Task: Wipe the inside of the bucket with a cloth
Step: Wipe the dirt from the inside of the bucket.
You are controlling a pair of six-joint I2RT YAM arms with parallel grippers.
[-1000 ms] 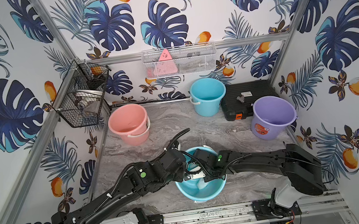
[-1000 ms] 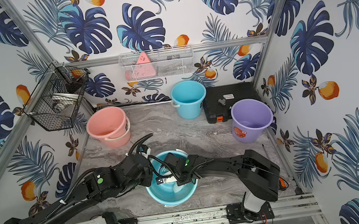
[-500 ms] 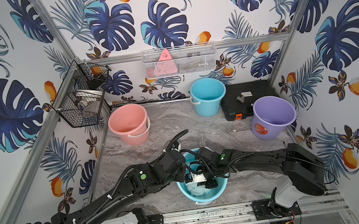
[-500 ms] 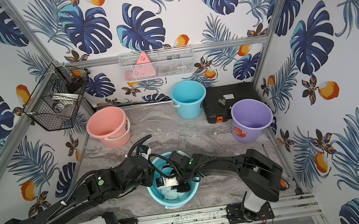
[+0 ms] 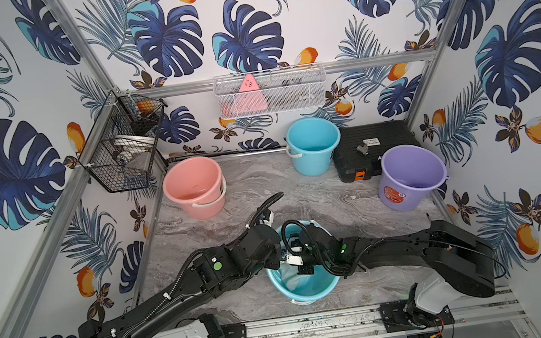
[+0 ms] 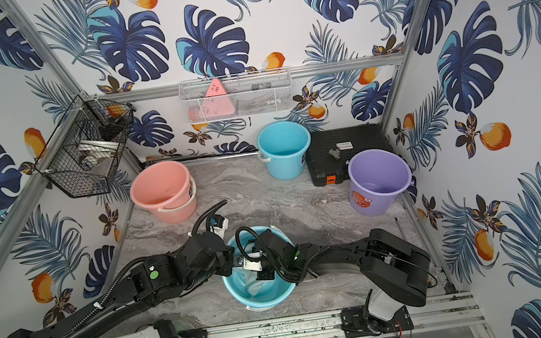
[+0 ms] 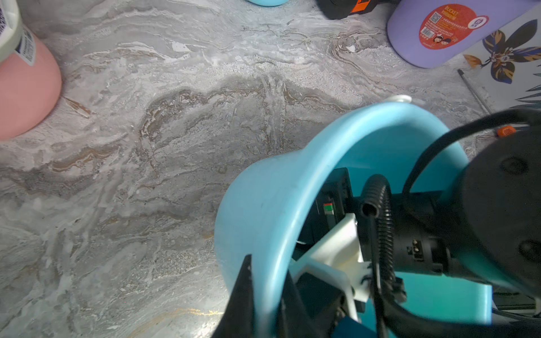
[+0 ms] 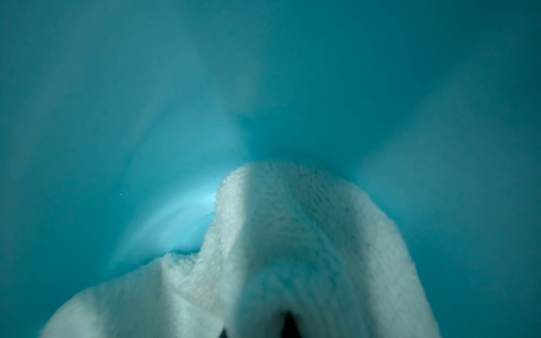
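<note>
The light blue bucket stands upright near the table's front middle. My left gripper is shut on the bucket's rim, one finger outside the wall and one inside. My right gripper reaches down inside the bucket and is shut on the cloth, a fluffy pale mint towel. The cloth drapes forward over the fingers and presses against the bucket's inner wall. In both top views a pale fold of the cloth shows inside the bucket, under the right wrist.
A pink bucket stands at the back left, a second blue bucket at the back middle, and a purple bucket at the right by a black case. Wire baskets hang on the walls.
My right gripper has swept the cloth round inside the bucket, shifting toward the left wall. The left gripper has kept its hold on the rim.
</note>
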